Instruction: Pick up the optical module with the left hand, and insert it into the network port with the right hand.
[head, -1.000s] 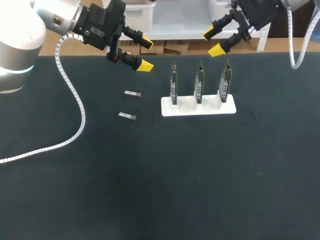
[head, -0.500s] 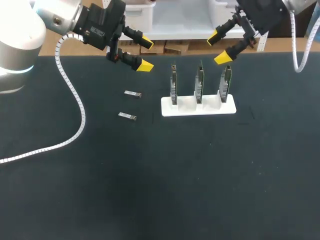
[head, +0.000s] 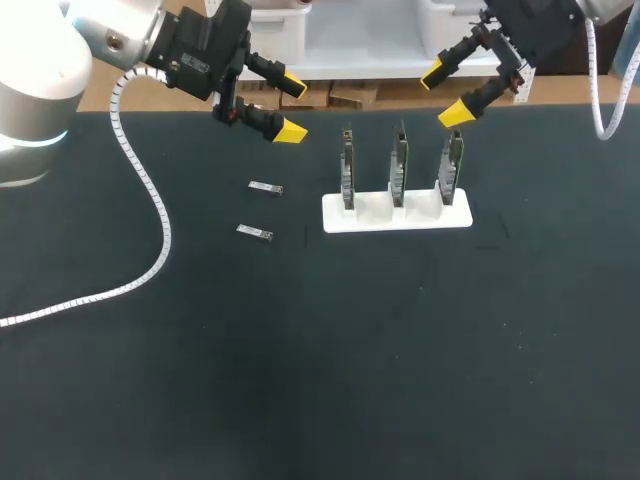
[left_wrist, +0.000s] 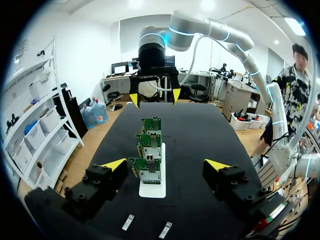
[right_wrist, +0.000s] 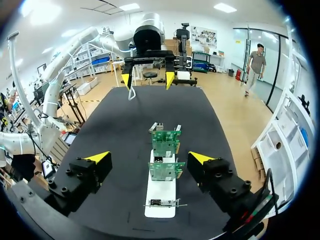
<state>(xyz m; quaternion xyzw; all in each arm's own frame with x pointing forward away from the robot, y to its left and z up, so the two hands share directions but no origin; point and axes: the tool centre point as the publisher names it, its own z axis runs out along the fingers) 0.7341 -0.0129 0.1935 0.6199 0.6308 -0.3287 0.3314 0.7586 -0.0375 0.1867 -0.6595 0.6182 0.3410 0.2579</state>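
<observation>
Optical modules (head: 266, 187) lie lengthwise toward the rack (head: 420, 218); left fingers (head: 290, 131) and right fingers (head: 456, 113) spread apart.

Your table (head: 400, 350): matt black top, no shine. Far module (head: 266, 187), near module (head: 255, 232): bare silvery metal, slight gleam. Stand (head: 396, 214): smooth white plastic. Boards (head: 400, 165): green, metal fittings. Your left gripper (head: 292, 107), right gripper (head: 445, 93): matt black bodies, yellow plastic-looking tips. Left arm shell (head: 35, 70): glossy white. Cable wrap (head: 150, 200): ribbed white plastic.
</observation>
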